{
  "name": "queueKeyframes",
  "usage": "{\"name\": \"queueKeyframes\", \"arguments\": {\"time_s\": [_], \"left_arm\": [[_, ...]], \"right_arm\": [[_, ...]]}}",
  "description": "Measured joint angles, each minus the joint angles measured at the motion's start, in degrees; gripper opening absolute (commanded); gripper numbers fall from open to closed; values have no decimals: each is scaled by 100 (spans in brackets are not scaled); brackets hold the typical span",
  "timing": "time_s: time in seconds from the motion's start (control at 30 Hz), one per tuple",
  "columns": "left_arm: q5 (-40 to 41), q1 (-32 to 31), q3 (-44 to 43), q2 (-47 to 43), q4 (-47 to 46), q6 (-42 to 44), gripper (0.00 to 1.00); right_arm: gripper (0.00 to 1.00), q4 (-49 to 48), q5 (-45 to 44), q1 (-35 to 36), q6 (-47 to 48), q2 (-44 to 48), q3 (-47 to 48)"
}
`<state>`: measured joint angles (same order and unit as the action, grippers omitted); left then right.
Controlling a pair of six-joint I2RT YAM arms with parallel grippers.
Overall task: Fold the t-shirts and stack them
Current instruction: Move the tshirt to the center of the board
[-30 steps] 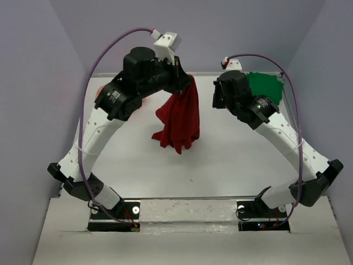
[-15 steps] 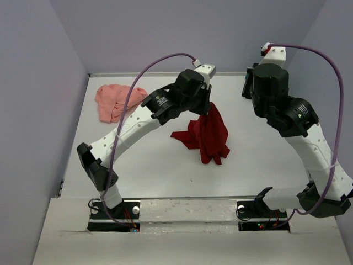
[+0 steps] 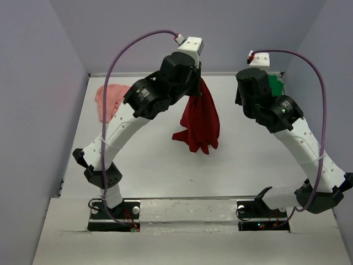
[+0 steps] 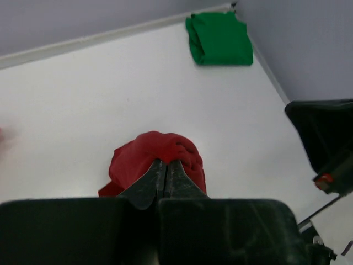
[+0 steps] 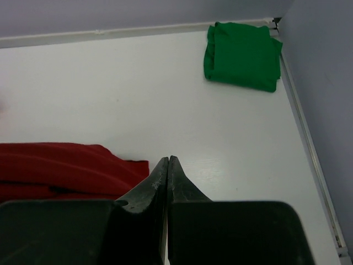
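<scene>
My left gripper (image 3: 197, 81) is shut on the dark red t-shirt (image 3: 199, 118) and holds it up, so it hangs bunched with its lower end clear of the table; in the left wrist view (image 4: 166, 162) the cloth (image 4: 157, 157) bulges past the closed tips. My right gripper (image 5: 167, 159) is shut and empty above the table, just right of the red shirt (image 5: 60, 168). The green t-shirt (image 3: 274, 86) lies folded in the far right corner, also in the left wrist view (image 4: 219, 39) and the right wrist view (image 5: 241, 55). The salmon-pink t-shirt (image 3: 109, 98) lies crumpled at the far left.
The table (image 3: 143, 160) is white, with a raised rim at the back and purple walls on three sides. The right arm's body (image 3: 270, 107) partly covers the green shirt. Both arm bases stand at the near edge.
My left gripper has risen and swung back left, lifting the red shirt so it hangs longer. The right arm has moved left and down, away from the far right corner.
</scene>
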<state>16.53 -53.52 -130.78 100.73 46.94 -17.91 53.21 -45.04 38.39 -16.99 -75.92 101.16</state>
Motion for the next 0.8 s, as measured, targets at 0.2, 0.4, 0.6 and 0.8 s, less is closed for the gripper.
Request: {"name": "queueKeyframes", "arguments": {"time_s": [0.2, 0.4, 0.6, 0.8], "left_arm": [[885, 2, -1003, -745, 437, 216, 0], [1899, 39, -1139, -1762, 857, 227, 0], [2474, 118, -1058, -2162, 1102, 234, 0], [2065, 164, -1158, -1530, 1025, 243, 0]], "right_arm": [[0, 195, -63, -20, -116, -92, -15], [0, 420, -160, -199, -195, -90, 24], [0, 494, -142, -280, -190, -85, 37], [0, 511, -26, -280, -225, -63, 37]]}}
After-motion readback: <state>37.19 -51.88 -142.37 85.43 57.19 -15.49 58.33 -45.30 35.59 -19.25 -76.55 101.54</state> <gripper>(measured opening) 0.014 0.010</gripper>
